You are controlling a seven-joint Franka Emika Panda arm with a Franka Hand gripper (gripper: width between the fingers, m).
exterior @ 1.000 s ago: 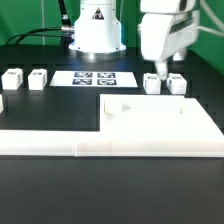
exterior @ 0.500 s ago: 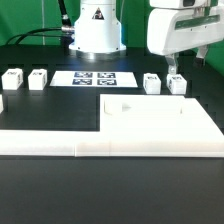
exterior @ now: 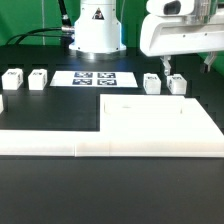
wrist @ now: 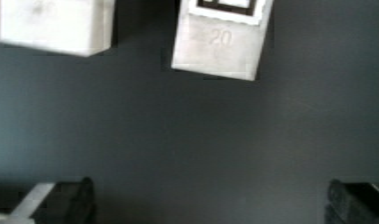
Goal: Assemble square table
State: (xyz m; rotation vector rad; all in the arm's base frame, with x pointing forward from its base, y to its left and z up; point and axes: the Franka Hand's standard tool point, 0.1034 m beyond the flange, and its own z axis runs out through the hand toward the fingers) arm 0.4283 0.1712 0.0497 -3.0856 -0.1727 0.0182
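**A:** Entry one, gripper [exterior: 186, 66]. What has changed in the last second?

**B:** It has moved toward the exterior view's right. Fingers [exterior: 165, 68] are spread wide with nothing between them. In the wrist view the gripper [wrist: 204, 200] hangs over bare black worktop [wrist: 186, 130].

**A:** Entry two, the square table parts?

**B:** All unmoved.
- Tabletop panel [exterior: 160, 120] lies flat at the exterior view's right, inside the L-shaped rail [exterior: 50, 140].
- Leg 1 [exterior: 12, 77] and leg 2 [exterior: 38, 77] lie flat at the far left.
- Leg 3 [exterior: 152, 83] and leg 4 [exterior: 177, 84] lie flat just behind the panel, below the gripper.

**A:** Any labels or writing?

**B:**
- The marker board [exterior: 93, 77] carries black-and-white tags and no letters.
- In the wrist view, the tagged leg [wrist: 223, 40] shows a tag on its long upper side and a faint mark like "20".
- The leg [wrist: 58, 25] beside it shows only a faint mark.
- I cannot tell which numbered legs those two are.
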